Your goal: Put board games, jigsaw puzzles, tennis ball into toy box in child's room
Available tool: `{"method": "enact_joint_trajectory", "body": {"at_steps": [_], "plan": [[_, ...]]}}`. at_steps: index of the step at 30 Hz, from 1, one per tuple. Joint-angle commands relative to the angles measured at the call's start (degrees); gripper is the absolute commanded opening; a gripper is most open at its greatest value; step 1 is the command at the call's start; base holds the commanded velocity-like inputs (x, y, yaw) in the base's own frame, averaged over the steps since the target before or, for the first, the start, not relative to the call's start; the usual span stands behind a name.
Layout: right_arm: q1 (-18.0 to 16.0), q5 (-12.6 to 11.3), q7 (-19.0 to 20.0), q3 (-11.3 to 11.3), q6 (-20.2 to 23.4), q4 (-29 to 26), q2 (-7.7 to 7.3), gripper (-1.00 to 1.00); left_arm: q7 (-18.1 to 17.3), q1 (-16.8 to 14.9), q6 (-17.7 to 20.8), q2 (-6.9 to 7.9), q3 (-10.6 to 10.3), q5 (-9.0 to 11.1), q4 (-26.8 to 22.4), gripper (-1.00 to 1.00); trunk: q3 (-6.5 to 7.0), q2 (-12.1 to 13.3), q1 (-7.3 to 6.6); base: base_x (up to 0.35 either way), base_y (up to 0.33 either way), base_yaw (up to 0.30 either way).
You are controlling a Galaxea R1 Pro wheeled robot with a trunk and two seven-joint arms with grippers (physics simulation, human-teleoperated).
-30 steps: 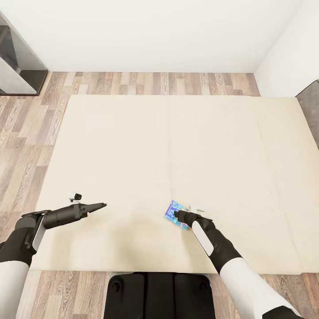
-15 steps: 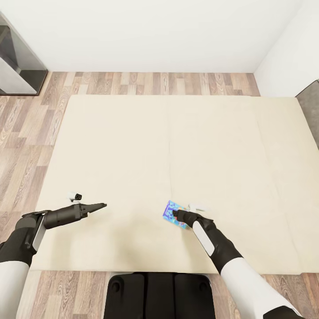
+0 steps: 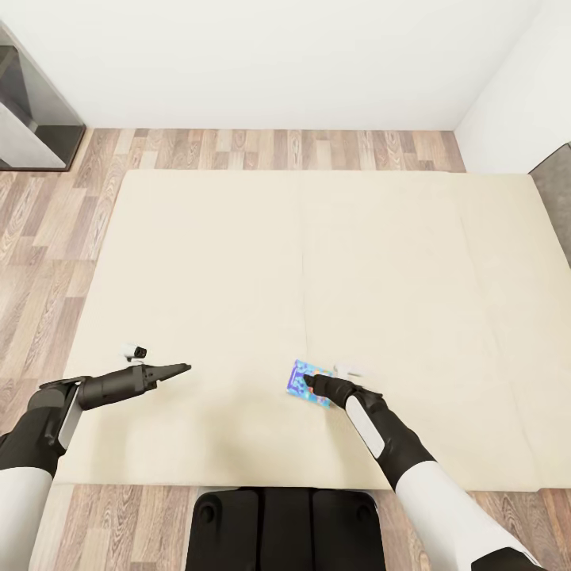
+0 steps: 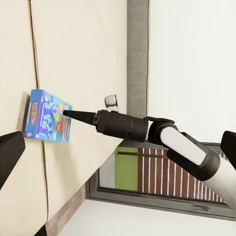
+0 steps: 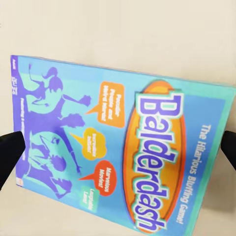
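Note:
One blue board game (image 3: 302, 381), a flat box with cartoon print and purple lettering, lies near the front edge of the beige bed (image 3: 317, 254). My right gripper (image 3: 311, 385) is at the box with its tip touching it (image 4: 66, 113). In the right wrist view the box (image 5: 118, 147) spans the gap between the open fingers (image 5: 11, 155), which stand at its two short ends. The left wrist view shows the box (image 4: 46, 115) resting on the mattress. My left gripper (image 3: 184, 368) hovers open over bare mattress well to the left of the box. The toy box and table are out of view.
Wood-plank floor (image 3: 47, 238) surrounds the bed at the left and far side, with a white wall behind. A dark-grey piece of furniture (image 3: 32, 119) stands at the far left. The grey headboard (image 3: 557, 190) edges the bed at the right. My base (image 3: 285, 527) is against the bed's front edge.
The right gripper has moved a little to the left, and the blue box has shifted left with it. The left arm has not moved.

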Motion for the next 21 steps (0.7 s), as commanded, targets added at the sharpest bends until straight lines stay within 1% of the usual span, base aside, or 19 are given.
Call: {"method": "enact_joint_trajectory", "body": {"at_steps": [1,6,21], "plan": [[0.0,-0.5,-0.4,0.3,-0.3,-0.1,0.05,1.00,-0.2,0.0,0.6,0.03,0.0,0.0,0.0,1.00,-0.06,-0.1,0.03,0.000,0.000,0.000],[0.0,-0.5,-0.4,0.5,-2.3,0.1,-0.08,1.00,-0.2,0.0,0.6,0.02,0.0,-0.1,0.0,1.00,-0.06,-0.1,0.03,0.000,0.000,0.000],[0.0,-0.4,-0.6,0.6,-2.4,-0.1,0.29,1.00,-0.3,0.0,0.6,0.05,0.1,-0.1,0.0,1.00,-0.06,-0.1,0.03,0.000,0.000,0.000]]}}
